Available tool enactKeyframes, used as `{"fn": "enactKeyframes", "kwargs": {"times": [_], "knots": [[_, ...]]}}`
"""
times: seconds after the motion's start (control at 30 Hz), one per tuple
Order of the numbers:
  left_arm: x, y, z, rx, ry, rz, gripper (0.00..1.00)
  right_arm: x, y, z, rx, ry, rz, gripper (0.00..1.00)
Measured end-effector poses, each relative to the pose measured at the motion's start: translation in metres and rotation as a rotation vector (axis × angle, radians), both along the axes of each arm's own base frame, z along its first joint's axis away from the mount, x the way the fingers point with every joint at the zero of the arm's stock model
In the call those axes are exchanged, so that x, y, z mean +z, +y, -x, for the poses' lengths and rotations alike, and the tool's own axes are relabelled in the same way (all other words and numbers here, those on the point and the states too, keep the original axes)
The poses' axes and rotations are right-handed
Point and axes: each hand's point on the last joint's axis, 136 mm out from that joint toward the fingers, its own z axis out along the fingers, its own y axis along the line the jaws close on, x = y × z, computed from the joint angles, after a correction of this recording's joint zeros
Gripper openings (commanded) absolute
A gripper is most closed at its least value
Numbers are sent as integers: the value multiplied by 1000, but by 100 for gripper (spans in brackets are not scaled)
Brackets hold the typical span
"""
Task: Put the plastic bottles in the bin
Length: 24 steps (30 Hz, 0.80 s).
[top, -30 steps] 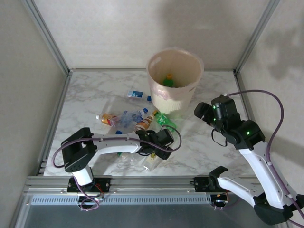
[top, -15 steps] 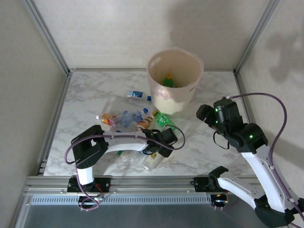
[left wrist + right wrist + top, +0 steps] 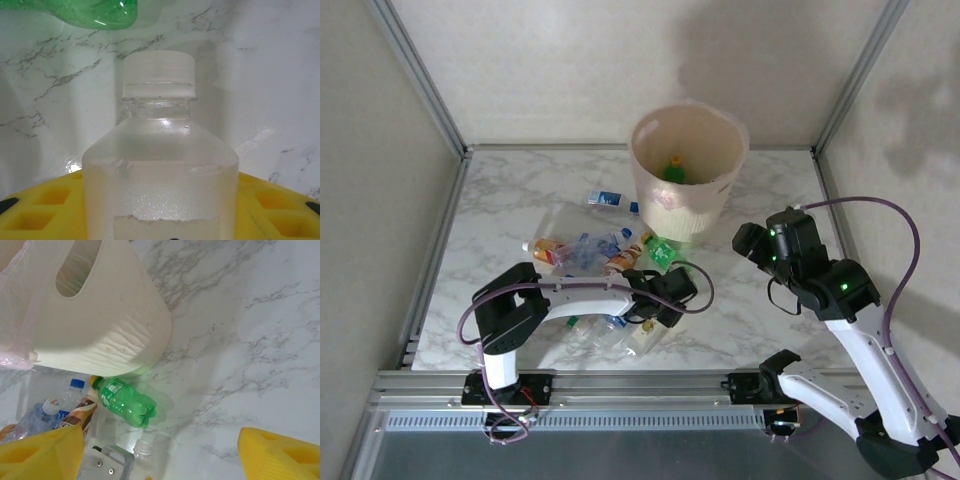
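The cream bin (image 3: 688,195) stands at the back of the marble table, with a green bottle (image 3: 674,168) inside it. My left gripper (image 3: 658,298) lies low on the table, shut on a clear bottle (image 3: 160,150) with a white cap; its yellow fingers (image 3: 40,205) hug both sides. The cap (image 3: 142,446) points at a green bottle (image 3: 122,402) lying at the foot of the bin (image 3: 100,325). My right gripper (image 3: 752,240) hovers open, right of the bin, with nothing between its fingers (image 3: 45,452). Several more bottles (image 3: 585,250) lie in a heap left of the green one (image 3: 665,252).
A blue-capped bottle (image 3: 608,199) lies alone left of the bin. Clear bottles (image 3: 610,330) rest near the front edge under my left arm. A brown-labelled bottle (image 3: 80,415) touches the green one's cap end. Metal posts and walls enclose the table.
My left gripper has slid a little toward the green bottle and closed its jaws on the clear bottle. My right arm has shifted only slightly and stays open.
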Motion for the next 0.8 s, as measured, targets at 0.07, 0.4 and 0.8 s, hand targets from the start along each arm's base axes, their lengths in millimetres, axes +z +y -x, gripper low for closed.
{"fn": "enactKeyframes", "kwargs": {"times": [0.07, 0.4, 0.8], "knots": [[5, -4, -1, -2, -1, 11, 41, 0, -1, -1, -7, -3, 6, 81], [96, -34, -1, -36, -61, 211, 37, 1, 3, -11, -12, 12, 27, 81], [209, -30, -3, -15, -139, 411, 35, 17, -6, -23, -65, -42, -4, 81]]}}
